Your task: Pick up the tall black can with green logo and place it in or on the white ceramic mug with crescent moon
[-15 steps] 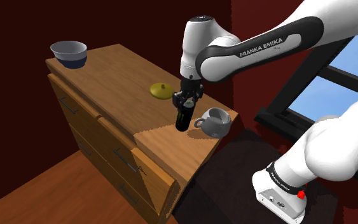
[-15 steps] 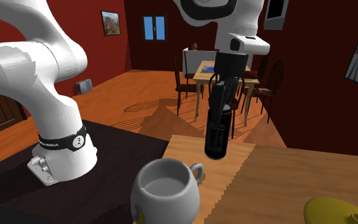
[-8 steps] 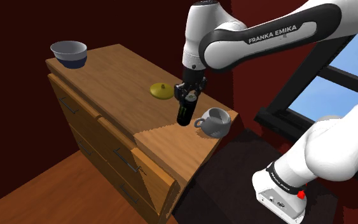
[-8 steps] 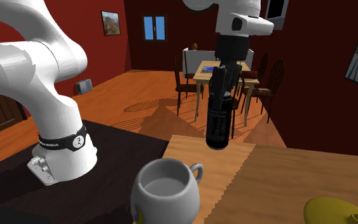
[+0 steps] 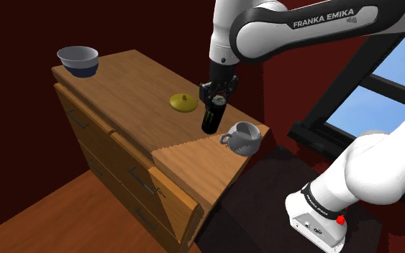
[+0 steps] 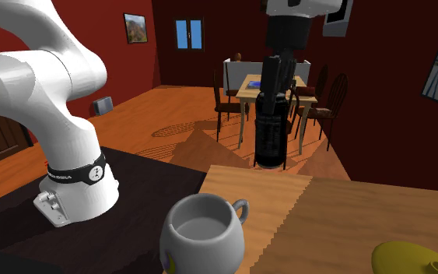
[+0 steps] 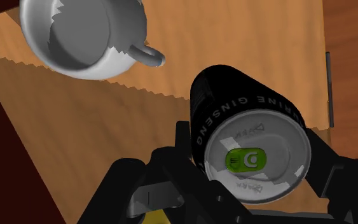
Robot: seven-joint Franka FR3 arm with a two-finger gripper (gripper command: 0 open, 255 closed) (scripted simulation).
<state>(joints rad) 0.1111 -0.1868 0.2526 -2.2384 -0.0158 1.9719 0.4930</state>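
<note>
Gripper (image 5: pixel 217 92) is clamping the top of the black can (image 5: pixel 211 118), holding it upright over the wooden dresser (image 5: pixel 121 83). In the shoulder view, the white mug (image 5: pixel 242 138) is sitting at the can's 4 o'clock, near the dresser's corner edge. A yellow lid (image 5: pixel 183 103) is lying at 10 o'clock, with bare wood stretching beyond it to a bowl (image 5: pixel 78 60). Dark red walls are closing in behind.

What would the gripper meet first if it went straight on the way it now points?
Probably the wooden dresser top: the gripper points down, shut on the black can, whose base hangs over bare wood. The white mug stands off to the side, though depth is uncertain.
</note>
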